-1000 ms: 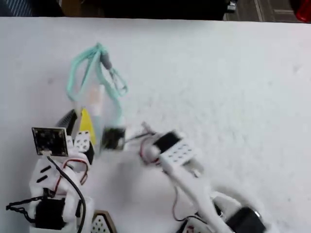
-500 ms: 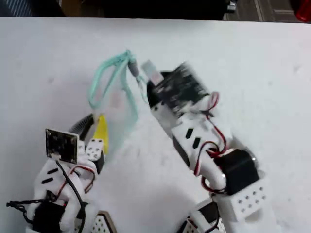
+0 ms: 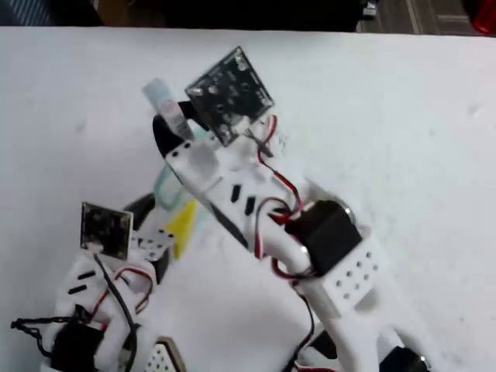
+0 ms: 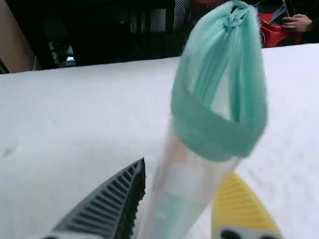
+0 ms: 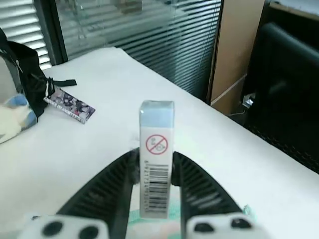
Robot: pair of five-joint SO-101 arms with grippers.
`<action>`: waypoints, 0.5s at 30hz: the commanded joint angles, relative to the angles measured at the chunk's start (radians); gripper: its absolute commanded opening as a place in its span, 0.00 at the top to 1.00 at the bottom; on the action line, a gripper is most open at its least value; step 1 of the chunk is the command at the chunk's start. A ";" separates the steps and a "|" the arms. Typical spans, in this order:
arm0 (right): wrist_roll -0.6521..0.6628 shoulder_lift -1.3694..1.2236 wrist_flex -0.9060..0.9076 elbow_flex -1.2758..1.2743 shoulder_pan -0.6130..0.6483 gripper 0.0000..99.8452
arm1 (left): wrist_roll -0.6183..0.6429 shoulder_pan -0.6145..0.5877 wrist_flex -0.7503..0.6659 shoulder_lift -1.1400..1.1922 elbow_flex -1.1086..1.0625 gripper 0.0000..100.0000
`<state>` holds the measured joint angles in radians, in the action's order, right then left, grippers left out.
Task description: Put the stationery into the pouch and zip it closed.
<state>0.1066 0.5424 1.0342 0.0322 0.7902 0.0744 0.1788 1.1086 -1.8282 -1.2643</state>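
Your white desk point(image 3: 403, 116) carries both arms, and window blinds point(image 5: 149, 30) stand behind it. Your right jaws are closed on a small stationery box point(image 5: 156, 129), white with a pale blue cap. It stands upright between them and reaches past their tips. Your left jaws, one black and one yellow, hold narrow on the lower part of the clear pouch point(image 4: 194, 169). Its teal zip edge point(image 4: 219, 99) gapes open beyond them.

One second ago the right arm was low, near the front of the desk, beside the pouch's lower end. Half a second ago it was beside the zip end. Now it hangs over the pouch and covers most of it in the high view. The left jaws and the pouch have shifted a little to the right.
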 commanded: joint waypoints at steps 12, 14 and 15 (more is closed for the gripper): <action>-0.002 0.010 0.079 -0.037 -0.012 0.98 | -0.006 0.015 -0.018 0.005 0.018 0.79; -0.002 0.010 0.041 -0.077 -0.013 0.98 | -0.006 0.015 -0.018 0.005 0.018 0.79; -0.002 0.005 0.012 -0.097 -0.013 0.98 | -0.006 0.015 -0.018 0.005 0.018 0.79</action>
<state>0.1066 0.5393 1.1124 -0.0460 0.7917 0.0744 0.1772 1.1086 -1.8282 -1.2643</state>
